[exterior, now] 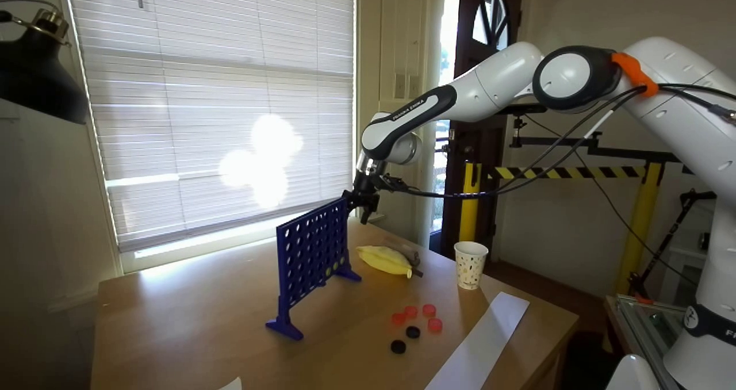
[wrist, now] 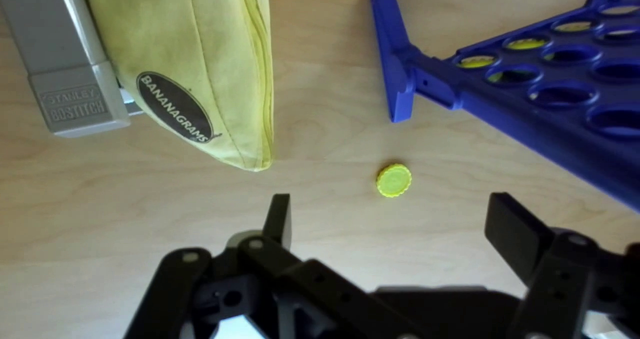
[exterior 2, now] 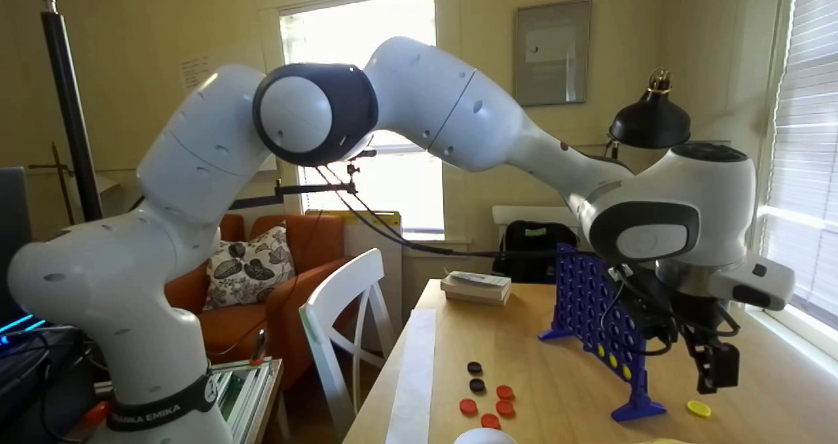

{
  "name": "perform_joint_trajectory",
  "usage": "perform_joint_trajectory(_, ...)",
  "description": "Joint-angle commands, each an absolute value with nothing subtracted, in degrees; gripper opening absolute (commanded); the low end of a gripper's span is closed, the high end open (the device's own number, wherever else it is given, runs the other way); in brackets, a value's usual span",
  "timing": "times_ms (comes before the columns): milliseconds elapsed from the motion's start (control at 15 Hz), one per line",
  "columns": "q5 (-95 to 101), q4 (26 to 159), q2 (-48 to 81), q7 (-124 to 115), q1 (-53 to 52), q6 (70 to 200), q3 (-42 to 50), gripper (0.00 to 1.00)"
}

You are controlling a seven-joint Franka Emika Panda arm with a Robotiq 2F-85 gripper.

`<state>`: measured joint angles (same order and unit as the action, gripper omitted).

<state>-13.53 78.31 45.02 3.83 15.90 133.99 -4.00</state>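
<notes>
Claw (wrist: 395, 224) spread wide, nothing between its fingers. Yellow disc (wrist: 394, 180) lies flat on the table (wrist: 150, 194); in the wrist view it sits just above the fingertip line, about midway between the two tips. Round, so no long axis. Rack (wrist: 530, 129) up and to its right, pouch (wrist: 200, 39) to its left, both apart from it. Height over table hard to judge. Wrist view cuts off rack, pouch and stapler (wrist: 60, 44). Disc unseen in an exterior view, seemingly behind the rack (exterior: 282, 275).

White glare patches the blinds (exterior: 215, 105); the far window (exterior 2: 407, 185) is blown out, detail seemingly lost.
</notes>
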Motion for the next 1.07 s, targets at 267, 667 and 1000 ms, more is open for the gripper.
perform_joint_trajectory(267, -15.33, 74.45, 46.63, 4.23, 15.53, 126.97, -3.73, 1.0)
perform_joint_trajectory(667, -14.91, 73.72, 47.22, 3.92, 14.73, 125.47, -3.48, 1.0)
perform_joint_trajectory(1000, -14.53, 73.57, 47.75, 3.86, 13.69, 125.34, -3.5, 1.0)
